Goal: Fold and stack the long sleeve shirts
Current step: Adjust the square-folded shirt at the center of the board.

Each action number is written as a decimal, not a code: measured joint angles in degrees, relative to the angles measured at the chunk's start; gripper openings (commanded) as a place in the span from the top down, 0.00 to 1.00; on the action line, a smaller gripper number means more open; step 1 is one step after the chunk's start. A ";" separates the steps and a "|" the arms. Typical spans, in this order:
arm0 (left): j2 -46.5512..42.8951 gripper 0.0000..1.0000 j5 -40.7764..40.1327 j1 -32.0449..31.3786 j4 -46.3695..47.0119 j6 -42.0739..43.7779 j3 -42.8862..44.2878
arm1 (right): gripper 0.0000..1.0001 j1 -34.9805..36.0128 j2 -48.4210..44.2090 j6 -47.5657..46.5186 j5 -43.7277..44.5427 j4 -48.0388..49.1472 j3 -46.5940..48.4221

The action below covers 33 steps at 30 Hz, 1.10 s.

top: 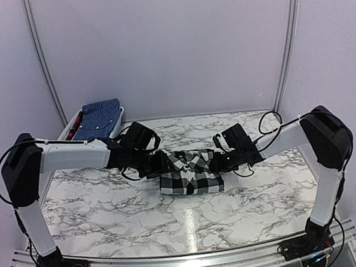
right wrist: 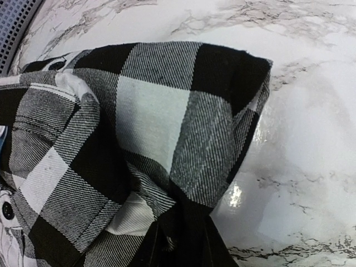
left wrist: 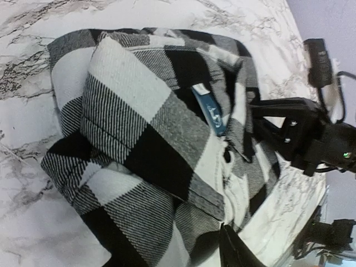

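The black-and-white checked long sleeve shirt (top: 192, 173) lies folded into a compact bundle on the marble table (top: 110, 211), its collar label showing in the left wrist view. My left gripper (top: 162, 164) is at the shirt's left edge. Only one dark finger (left wrist: 236, 253) shows there, beside the cloth, with the rest covered by fabric. My right gripper (right wrist: 183, 225) is at the shirt's right edge, its fingers pinched on a gathered corner of the checked shirt (right wrist: 156, 122). A blue long sleeve shirt (top: 100, 118) lies folded in the basket at the back left.
The white slotted basket (top: 72, 127) stands at the table's back left corner. My right arm's wrist (left wrist: 311, 133) shows past the shirt in the left wrist view. White walls close the back and sides.
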 measured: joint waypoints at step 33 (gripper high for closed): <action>11.56 0.64 -3.50 5.84 -6.64 9.99 14.51 | 0.56 3.96 6.71 -6.58 10.34 -16.15 20.83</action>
